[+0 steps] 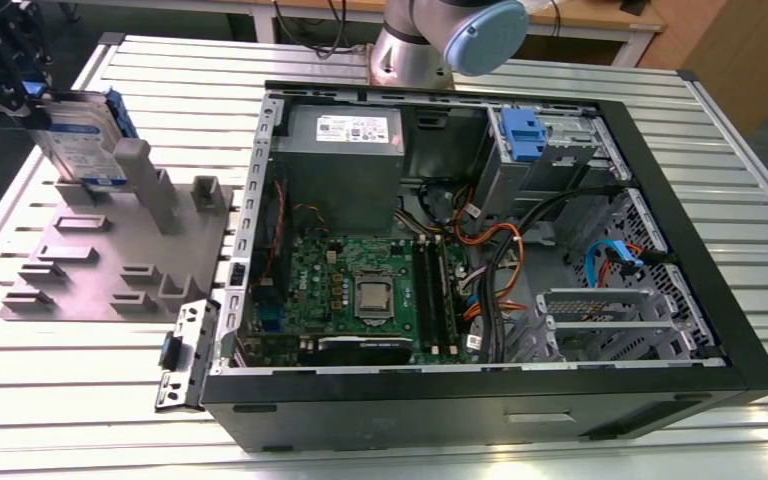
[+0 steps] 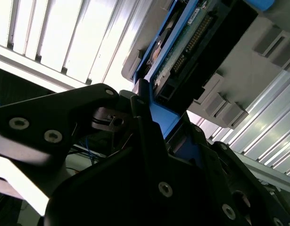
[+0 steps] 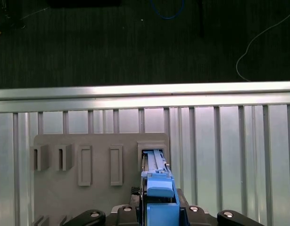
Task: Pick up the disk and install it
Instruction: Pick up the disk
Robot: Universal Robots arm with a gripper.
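The disk [image 1: 84, 140] stands on edge at the far corner of the grey fixture plate [image 1: 91, 270], at the exterior view's left, its blue carrier frame showing along the top. My gripper [image 1: 27, 100] comes down on it from above and is shut on its upper edge. In the first wrist view the blue carrier of the disk [image 3: 159, 190] sits between the fingers of the gripper [image 3: 159, 214], with its lower end at a slot of the plate [image 3: 97, 146]. The second wrist view shows the disk [image 2: 182, 47] edge-on beyond the gripper [image 2: 152, 117]. Whether the disk still rests in the slot is unclear.
An open black computer case [image 1: 704, 300] lies on the slatted metal table [image 1: 77, 400] to the exterior view's right of the plate. Inside are a motherboard [image 1: 357, 290], cables, another blue carrier [image 1: 524, 135] at the back and a metal bay [image 1: 611, 320]. The arm's base [image 1: 418, 45] stands behind the case.
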